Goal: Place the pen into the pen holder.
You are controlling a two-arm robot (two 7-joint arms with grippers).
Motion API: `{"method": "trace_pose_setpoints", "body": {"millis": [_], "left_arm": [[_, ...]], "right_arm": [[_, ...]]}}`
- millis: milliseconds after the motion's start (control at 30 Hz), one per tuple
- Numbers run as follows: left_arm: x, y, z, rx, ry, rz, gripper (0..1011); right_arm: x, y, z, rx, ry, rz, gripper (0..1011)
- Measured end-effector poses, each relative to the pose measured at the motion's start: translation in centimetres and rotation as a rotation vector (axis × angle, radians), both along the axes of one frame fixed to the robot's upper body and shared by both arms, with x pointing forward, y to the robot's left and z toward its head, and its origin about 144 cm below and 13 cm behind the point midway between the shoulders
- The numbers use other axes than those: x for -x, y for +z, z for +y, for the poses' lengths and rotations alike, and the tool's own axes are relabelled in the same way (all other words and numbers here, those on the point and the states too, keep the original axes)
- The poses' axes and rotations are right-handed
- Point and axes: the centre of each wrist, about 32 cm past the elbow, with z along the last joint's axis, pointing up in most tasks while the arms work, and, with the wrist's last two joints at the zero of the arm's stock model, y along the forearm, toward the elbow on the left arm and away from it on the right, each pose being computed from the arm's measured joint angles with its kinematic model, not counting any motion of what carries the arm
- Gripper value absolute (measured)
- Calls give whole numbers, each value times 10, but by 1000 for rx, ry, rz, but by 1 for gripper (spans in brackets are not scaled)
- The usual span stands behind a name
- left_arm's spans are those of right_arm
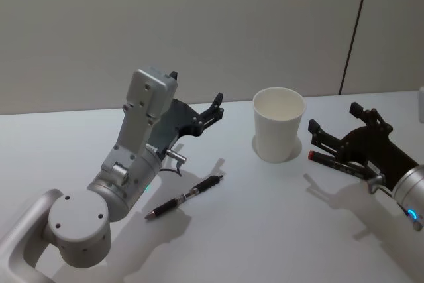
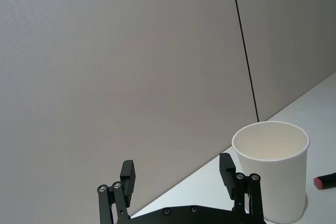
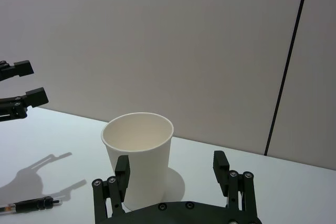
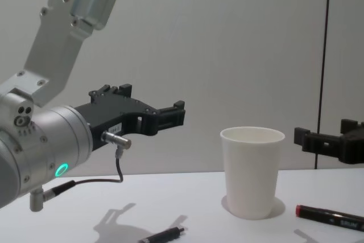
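A black pen (image 1: 185, 196) lies flat on the white table, front and left of the pen holder (image 1: 278, 124), a white paper cup standing upright and empty. The pen also shows low in the chest view (image 4: 162, 235) and in the right wrist view (image 3: 31, 204). My left gripper (image 1: 195, 91) hovers open above the table, left of the cup and behind the pen, holding nothing. My right gripper (image 1: 333, 117) hangs open to the right of the cup, also holding nothing. Each wrist view looks across its open fingers at the cup (image 2: 273, 166) (image 3: 139, 156).
A second marker with a red end (image 1: 331, 162) lies on the table under my right gripper, right of the cup; it shows in the chest view (image 4: 330, 215) too. A plain wall with a dark vertical seam (image 1: 354, 31) stands behind the table.
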Motion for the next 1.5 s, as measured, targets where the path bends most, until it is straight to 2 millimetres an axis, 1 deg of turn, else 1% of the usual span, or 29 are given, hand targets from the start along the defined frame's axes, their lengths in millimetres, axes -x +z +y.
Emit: {"method": "trace_pose_setpoints", "body": {"millis": [1333,1500], "left_arm": [[0,0,0,0,0,0,1001],[0,0,0,0,0,0,1001]], "right_arm": [[0,0,0,0,0,0,1003],[0,0,-3,8,3,4,1003]]}}
